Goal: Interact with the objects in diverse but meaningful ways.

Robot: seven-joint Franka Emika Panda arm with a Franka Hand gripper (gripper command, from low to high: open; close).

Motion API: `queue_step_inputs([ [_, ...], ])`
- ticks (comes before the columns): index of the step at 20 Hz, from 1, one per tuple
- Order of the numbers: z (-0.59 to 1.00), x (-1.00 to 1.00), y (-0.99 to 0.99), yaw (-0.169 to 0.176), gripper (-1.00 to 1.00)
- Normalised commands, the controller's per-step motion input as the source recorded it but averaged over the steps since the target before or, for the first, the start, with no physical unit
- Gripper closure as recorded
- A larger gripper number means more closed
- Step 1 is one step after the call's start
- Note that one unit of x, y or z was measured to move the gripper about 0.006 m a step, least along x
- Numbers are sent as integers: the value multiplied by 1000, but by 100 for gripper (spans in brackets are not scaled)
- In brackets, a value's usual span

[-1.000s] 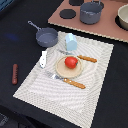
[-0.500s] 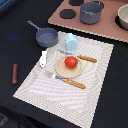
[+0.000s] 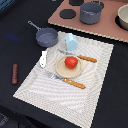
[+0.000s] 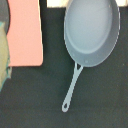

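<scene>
The grey long-handled saucepan (image 3: 47, 36) sits on the dark table just off the placemat's far corner. It fills the wrist view as well, saucepan (image 4: 92, 30) empty, with its thin handle (image 4: 72, 85) trailing away. A red tomato (image 3: 71, 62) rests on a small round wooden plate (image 3: 61, 71). The light-blue cup (image 3: 71, 41) stands behind it. The small white shaker (image 3: 43, 58) lies at the mat's edge. The brown sausage (image 3: 15, 73) lies on the table at the exterior view's left. The grey pot (image 3: 91, 12) stands on the toy stove. A gripper finger shows at the wrist view's left edge.
A striped placemat (image 3: 95, 75) carries a fork (image 3: 52, 76) and a knife (image 3: 86, 58), both with orange handles. The pink toy stove board (image 3: 107, 27) with black burners lies at the back; its edge (image 4: 25, 32) shows beside the saucepan. A beige bowl (image 3: 123, 16) stands at the exterior view's far right.
</scene>
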Motion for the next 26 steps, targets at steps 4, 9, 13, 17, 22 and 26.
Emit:
queue_step_inputs([
  [4, 0, 669, -19, 0, -100],
  [9, -73, 597, -149, 21, -100],
  [13, -114, 509, -241, 37, -100],
  [17, -189, 399, -409, 100, -100],
  [22, -167, 467, -399, 111, -100],
  [26, -140, 416, -275, 92, -100],
])
